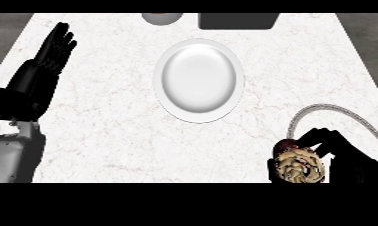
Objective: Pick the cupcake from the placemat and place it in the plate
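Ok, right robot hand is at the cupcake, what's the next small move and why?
Probably lift straight up a little. The right robot hand is curled round the cupcake, low by the placemat, while the plate lies apart, farther out and to the left; rising first looks safer than dragging it across.

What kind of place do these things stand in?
Probably a kitchen counter set for serving food. There is a white marbled stone top, a round white ceramic plate in its middle, and a cream-frosted cupcake at the lower right.
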`<state>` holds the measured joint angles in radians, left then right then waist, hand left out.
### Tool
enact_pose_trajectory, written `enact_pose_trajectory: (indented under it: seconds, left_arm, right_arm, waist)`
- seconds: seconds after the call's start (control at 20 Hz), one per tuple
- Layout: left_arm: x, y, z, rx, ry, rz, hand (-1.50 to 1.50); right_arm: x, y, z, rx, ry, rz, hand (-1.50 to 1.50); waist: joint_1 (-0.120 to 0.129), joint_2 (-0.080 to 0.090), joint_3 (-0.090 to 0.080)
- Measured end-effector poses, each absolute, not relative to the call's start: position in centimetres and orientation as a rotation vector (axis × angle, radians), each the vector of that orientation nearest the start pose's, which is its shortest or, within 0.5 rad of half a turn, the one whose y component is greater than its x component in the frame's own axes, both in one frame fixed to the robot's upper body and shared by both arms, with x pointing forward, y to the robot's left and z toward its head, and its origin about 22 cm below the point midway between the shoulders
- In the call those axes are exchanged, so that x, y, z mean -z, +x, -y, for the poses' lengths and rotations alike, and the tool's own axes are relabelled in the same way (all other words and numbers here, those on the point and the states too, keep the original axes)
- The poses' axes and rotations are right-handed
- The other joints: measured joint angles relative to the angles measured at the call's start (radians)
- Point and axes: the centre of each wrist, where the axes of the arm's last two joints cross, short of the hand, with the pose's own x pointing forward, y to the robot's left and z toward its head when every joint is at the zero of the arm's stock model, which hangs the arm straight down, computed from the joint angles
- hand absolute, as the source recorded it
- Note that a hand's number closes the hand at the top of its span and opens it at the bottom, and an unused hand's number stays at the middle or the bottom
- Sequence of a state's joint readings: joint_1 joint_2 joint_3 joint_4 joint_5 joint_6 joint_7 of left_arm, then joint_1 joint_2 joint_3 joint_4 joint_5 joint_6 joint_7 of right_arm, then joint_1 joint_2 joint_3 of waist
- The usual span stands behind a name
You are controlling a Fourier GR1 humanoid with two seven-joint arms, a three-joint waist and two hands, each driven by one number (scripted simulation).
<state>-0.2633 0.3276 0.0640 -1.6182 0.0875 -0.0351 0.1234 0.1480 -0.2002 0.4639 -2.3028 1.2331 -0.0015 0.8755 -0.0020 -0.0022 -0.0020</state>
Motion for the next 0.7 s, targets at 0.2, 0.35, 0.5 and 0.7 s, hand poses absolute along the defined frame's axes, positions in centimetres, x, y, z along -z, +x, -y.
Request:
enact_pose_trajectory:
  seconds: [0.2,0.35,0.5,0.7]
  left_arm:
    - [-10.5,29.6,-28.2,0.237,0.134,1.748,0.0]
    - [-10.6,29.6,-27.7,0.241,0.137,1.751,0.0]
    - [-10.5,29.9,-27.7,0.241,0.131,1.751,0.0]
    - [-10.6,29.8,-27.4,0.246,0.133,1.757,0.0]
  right_arm:
    - [-14.6,17.2,14.2,-0.496,-1.128,1.403,1.5]
    - [-15.1,19.5,12.1,-0.513,-1.1,1.428,1.5]
    - [-15.6,22.3,10.4,-0.517,-1.066,1.443,1.5]
    - [-15.5,25.9,8.8,-0.504,-1.011,1.441,1.5]
  waist:
    - [0.007,0.002,0.0]
    - [0.01,0.003,0.001]
    - [0.014,0.004,0.001]
    - [0.018,0.005,0.002]
